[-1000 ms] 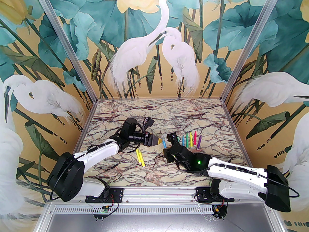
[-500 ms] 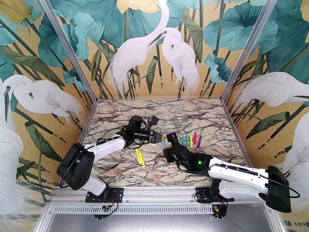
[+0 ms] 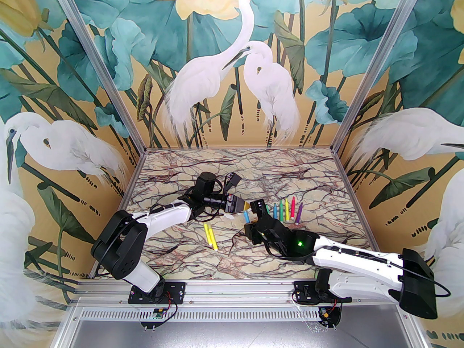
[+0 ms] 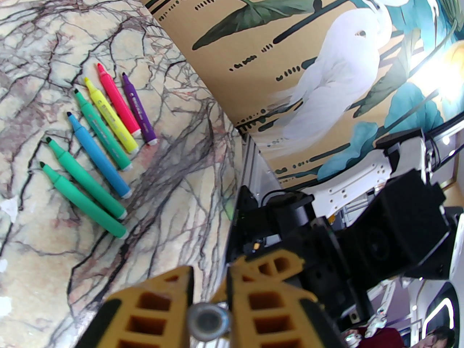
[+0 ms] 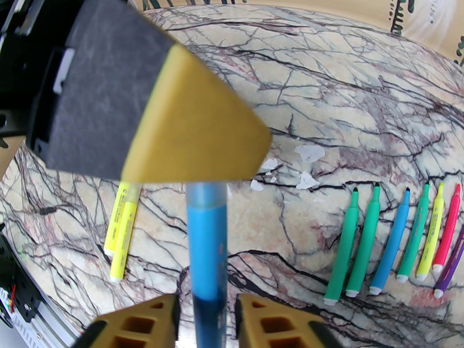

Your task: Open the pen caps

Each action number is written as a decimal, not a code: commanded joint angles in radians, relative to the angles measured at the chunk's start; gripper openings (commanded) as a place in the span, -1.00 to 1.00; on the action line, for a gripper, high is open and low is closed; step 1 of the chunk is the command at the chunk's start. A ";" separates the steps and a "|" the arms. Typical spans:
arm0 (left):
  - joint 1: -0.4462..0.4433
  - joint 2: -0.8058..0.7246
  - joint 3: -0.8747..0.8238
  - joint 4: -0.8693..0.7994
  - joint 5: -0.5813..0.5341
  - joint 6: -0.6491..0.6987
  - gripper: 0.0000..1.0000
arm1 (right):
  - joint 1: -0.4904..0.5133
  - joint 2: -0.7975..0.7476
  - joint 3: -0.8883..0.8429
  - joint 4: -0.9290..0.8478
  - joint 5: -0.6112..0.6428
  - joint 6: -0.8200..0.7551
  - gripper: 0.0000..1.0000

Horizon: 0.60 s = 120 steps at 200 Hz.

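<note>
The left end effector [image 4: 210,272] is clamped on the clear cap [image 5: 206,194] of the blue pen [image 5: 208,245], whose barrel passes between the slightly parted jaws of the right end effector [image 5: 206,301]; being light, stiff and slick, it probably needs a firm mid-barrel grip.

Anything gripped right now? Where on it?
The left gripper is shut on the clear cap of the blue pen. The right gripper flanks its body with gaps showing, apparently not gripping.

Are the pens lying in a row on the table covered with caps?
No, the pens in the row all show bare coloured pointed tips in the right wrist view, with nothing fitted over them.
</note>
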<state>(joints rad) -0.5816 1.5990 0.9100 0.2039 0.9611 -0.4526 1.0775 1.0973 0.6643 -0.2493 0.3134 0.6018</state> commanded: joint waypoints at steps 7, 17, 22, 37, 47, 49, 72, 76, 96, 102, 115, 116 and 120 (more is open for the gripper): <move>-0.004 0.001 0.023 0.017 0.029 0.003 -0.77 | -0.016 -0.002 -0.002 0.016 0.010 -0.004 -0.12; -0.004 -0.004 0.024 0.011 0.029 0.006 -0.79 | -0.023 0.007 -0.003 0.022 -0.001 -0.002 -0.10; -0.004 -0.008 0.023 0.009 0.030 0.006 -0.79 | -0.028 0.012 -0.003 0.026 -0.009 -0.001 -0.10; -0.004 -0.017 0.022 -0.001 0.028 0.013 -0.80 | -0.041 0.027 0.000 0.033 -0.027 0.002 -0.08; -0.004 -0.022 0.023 -0.004 0.027 0.016 -0.80 | -0.047 0.037 0.002 0.038 -0.035 0.002 -0.08; -0.004 -0.022 0.021 -0.006 0.026 0.016 -0.80 | -0.048 0.038 0.004 0.040 -0.038 0.001 -0.08; -0.004 -0.028 0.021 -0.008 0.018 0.016 -0.80 | -0.059 0.054 0.004 0.061 -0.062 0.001 -0.08; -0.004 -0.029 0.020 -0.008 0.016 0.015 -0.80 | -0.061 0.057 0.004 0.065 -0.067 0.001 -0.08; -0.004 -0.030 0.021 -0.012 -0.003 0.013 -0.82 | -0.067 0.071 0.005 0.082 -0.088 0.002 -0.09; -0.004 -0.031 0.024 -0.014 -0.008 0.012 -0.83 | -0.070 0.076 0.006 0.084 -0.093 0.001 -0.09; -0.003 -0.031 0.027 -0.017 -0.014 0.010 -0.87 | -0.073 0.086 0.008 0.092 -0.103 -0.002 -0.10; -0.003 -0.031 0.027 -0.018 -0.015 0.009 -0.87 | -0.073 0.086 0.008 0.092 -0.105 -0.002 -0.10; -0.003 -0.031 0.027 -0.018 -0.019 0.008 -0.88 | -0.074 0.089 0.008 0.094 -0.107 -0.001 -0.10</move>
<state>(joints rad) -0.5816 1.5967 0.9100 0.1997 0.9577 -0.4522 1.0122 1.1687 0.6643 -0.1925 0.2382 0.6014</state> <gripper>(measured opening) 0.174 0.452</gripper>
